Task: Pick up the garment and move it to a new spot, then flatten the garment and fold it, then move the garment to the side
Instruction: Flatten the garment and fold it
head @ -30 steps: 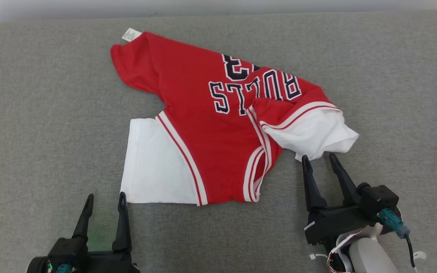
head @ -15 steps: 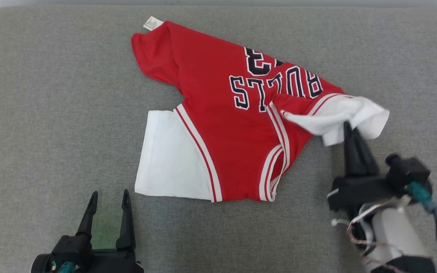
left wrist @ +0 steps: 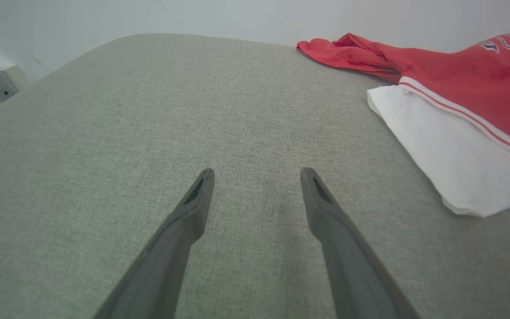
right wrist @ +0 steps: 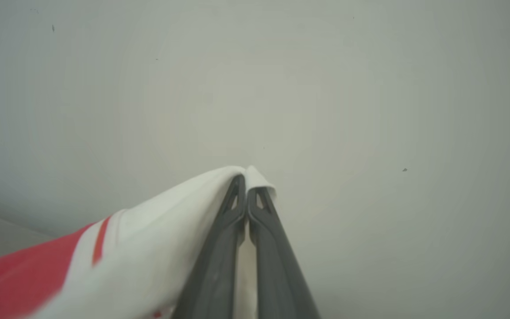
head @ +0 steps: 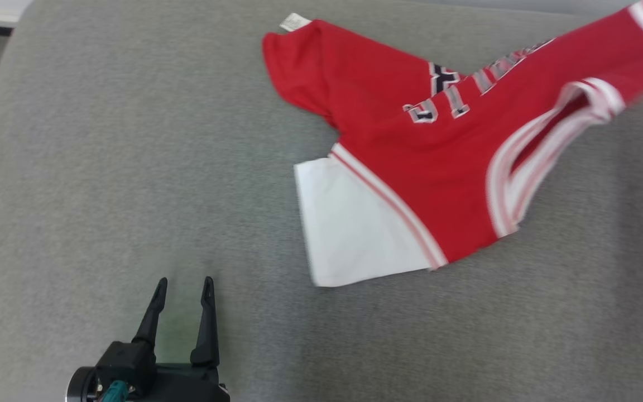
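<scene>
Grey fabric surface point(head: 104, 167) | red-and-white cloth jersey point(head: 411, 151) lying far-right, long axis toward right | right gripper point(right wrist: 247, 184) clamping its white sleeve point(right wrist: 171, 221) | left gripper point(head: 185, 280) spread, empty, near-left

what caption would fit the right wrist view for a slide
Right gripper shut on a white edge of the red and white garment, holding it up against a plain pale background.
</scene>
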Controlling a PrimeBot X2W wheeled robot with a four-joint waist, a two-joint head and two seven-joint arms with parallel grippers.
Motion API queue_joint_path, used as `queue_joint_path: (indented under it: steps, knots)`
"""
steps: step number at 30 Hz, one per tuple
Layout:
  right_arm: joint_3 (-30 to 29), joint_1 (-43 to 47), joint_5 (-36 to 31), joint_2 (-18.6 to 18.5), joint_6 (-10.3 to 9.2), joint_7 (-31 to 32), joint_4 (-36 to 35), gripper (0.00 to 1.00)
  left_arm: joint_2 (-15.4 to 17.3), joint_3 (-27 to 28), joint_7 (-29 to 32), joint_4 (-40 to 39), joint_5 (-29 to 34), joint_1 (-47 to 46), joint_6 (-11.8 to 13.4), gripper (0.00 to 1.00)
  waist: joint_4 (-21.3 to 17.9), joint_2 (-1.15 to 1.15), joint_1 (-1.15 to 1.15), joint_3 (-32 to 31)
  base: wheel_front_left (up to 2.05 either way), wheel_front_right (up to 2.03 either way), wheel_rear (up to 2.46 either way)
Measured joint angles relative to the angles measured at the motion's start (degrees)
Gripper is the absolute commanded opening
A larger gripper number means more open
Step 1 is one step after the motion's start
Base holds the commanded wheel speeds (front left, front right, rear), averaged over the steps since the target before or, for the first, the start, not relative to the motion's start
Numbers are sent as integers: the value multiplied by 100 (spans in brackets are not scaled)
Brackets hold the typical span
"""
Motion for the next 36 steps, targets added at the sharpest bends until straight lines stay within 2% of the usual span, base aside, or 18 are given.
queue_joint_path:
  steps: [1,2,3,4,9,13,15,21,29,36]
  knots:
    - [-88,-156,-110,-71,0,0,183,0,1,-25,0,10,-25,7,1,100,79,0,0,8,0,0,0]
    - [-192,-283,-210,-134,0,22,369,37,1,-49,0,20,-36,20,9,100,156,0,0,14,0,0,0]
    - [-269,-380,-363,-189,0,87,556,92,2,-62,-1,26,-54,51,19,100,230,0,0,20,0,0,0]
    - [-413,-432,-486,-185,0,155,690,100,1,-77,0,36,-67,85,26,100,304,0,0,24,0,0,0]
    - [-984,-375,-855,44,0,121,1113,100,1,-60,0,65,-82,164,70,100,548,0,0,-20,0,0,0]
    - [-1352,1,-871,399,0,44,1283,100,3,25,0,74,-56,205,66,100,534,0,-1,-118,0,0,0]
    - [-1317,195,-771,601,0,27,1250,100,-3,35,0,68,-35,204,49,100,463,0,-1,-165,0,0,0]
    - [-407,1274,-90,1373,0,16,256,100,-1,74,0,103,35,213,-7,100,176,0,-1,-373,0,0,0]
    - [891,2443,854,1798,0,15,-650,100,-2,140,0,192,90,283,-56,100,-95,-1,-1,-681,0,0,0]
    - [2186,2896,1296,1951,0,15,-767,100,-1,116,0,254,107,348,-100,100,-122,-1,-2,-870,0,0,0]
